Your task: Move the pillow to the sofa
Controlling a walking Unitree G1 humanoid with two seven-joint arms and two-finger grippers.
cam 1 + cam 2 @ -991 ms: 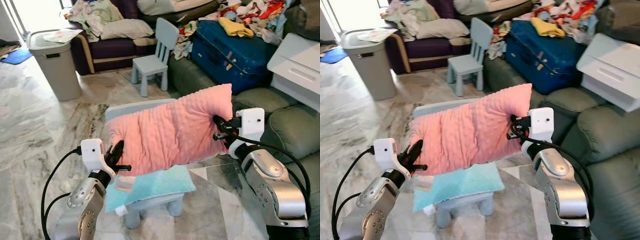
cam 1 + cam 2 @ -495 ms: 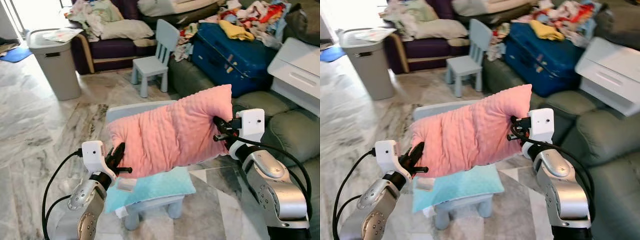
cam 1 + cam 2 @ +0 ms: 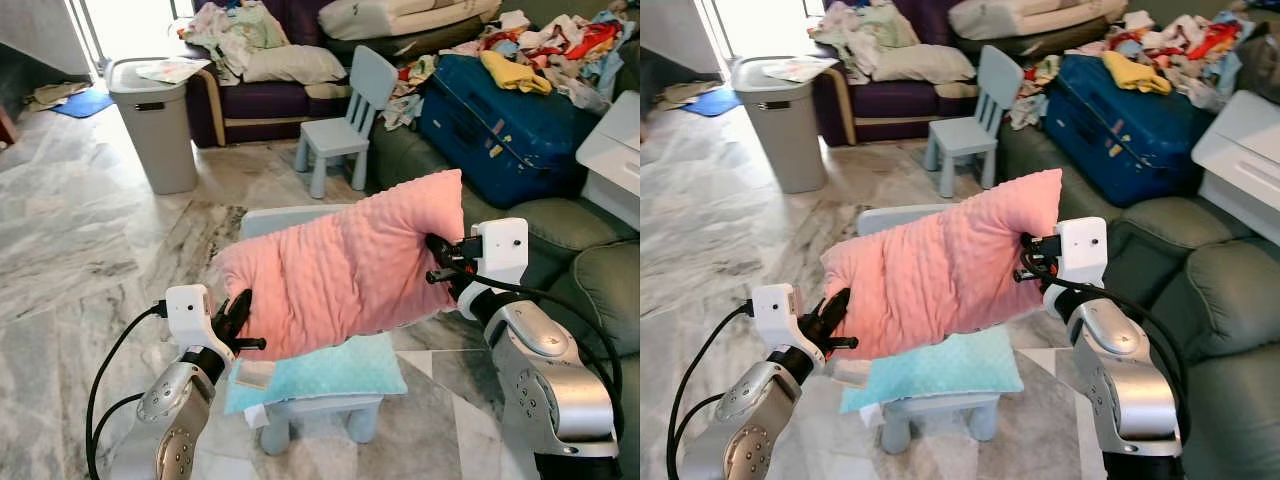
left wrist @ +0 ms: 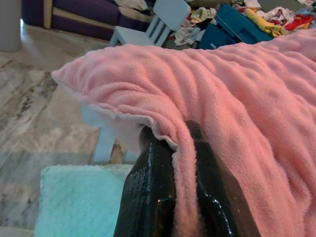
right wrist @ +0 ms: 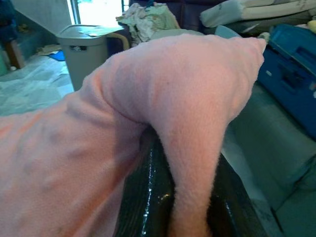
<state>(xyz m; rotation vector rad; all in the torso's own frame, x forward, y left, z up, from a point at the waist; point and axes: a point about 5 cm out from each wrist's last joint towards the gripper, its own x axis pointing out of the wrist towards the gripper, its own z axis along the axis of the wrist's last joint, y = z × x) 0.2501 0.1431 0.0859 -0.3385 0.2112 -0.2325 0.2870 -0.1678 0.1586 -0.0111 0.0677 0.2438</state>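
The left claw (image 3: 243,318) is clenched on the lower left corner of the pink pillow (image 3: 345,265); in the left wrist view a fold of the plush cover is seen pinched between the two black fingers (image 4: 150,192). The right claw (image 3: 437,258) is clenched on the opposite end of the pillow, and in the right wrist view a ridge of the fabric is seen squeezed between its fingers (image 5: 143,197). The pillow is held in the air between the two claws, stretched lengthwise and tilted, with its right end higher than its left. It hangs just above a small light-blue chair (image 3: 320,408), whose seat is covered by a teal cushion (image 3: 330,368); whether the pillow's underside touches the cushion cannot be told. The grey-green sofa (image 3: 590,290) lies to the right, near the right arm, and a blue suitcase (image 3: 500,115) rests on its far end with heaped clothes (image 3: 560,45) behind. Farther off on the marble floor (image 3: 90,270), a second light-blue chair (image 3: 345,115), a grey bin (image 3: 160,120) and a purple sofa (image 3: 260,100) are seen.
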